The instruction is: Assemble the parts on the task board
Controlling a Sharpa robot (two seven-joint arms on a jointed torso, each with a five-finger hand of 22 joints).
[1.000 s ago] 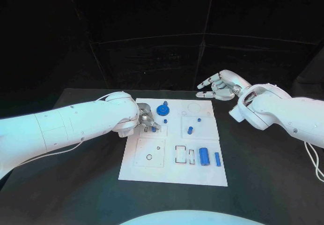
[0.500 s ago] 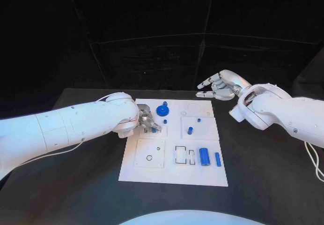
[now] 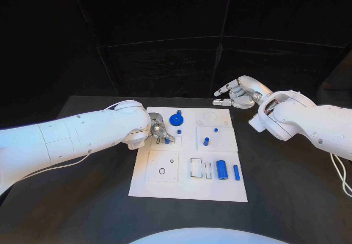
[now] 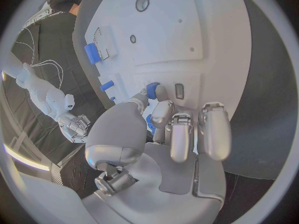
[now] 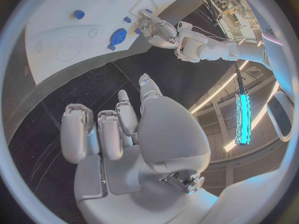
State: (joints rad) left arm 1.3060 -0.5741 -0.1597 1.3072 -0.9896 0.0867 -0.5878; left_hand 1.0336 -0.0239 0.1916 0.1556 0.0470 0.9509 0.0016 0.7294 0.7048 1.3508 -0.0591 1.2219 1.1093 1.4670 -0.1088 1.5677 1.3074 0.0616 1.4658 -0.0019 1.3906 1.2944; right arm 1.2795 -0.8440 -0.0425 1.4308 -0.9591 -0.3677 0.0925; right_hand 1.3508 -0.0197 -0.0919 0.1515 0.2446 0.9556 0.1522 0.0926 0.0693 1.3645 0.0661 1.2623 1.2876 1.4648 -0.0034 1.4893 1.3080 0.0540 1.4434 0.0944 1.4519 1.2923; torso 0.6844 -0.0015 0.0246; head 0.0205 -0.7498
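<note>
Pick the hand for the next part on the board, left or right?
Left, probably. The left hand is already over the task board, fingers at a small blue part. The right hand hovers off the board's far corner, holding nothing.

Task board (image 3: 220,190): appeared a smooth, matt white plate, plastic-like.
Parts (image 3: 222,170): looked smooth blue plastic with a slight sheen.
Left hand (image 4: 168,134): presented silver, metal-look segments, satin finish, with paler smooth fingertips.
Right hand (image 5: 118,129): showed the same silver satin finish.
Arms (image 3: 81,134): were cased in glossy white, plastic-like shells.
Worktop (image 3: 73,203): was black, matt and even.
</note>
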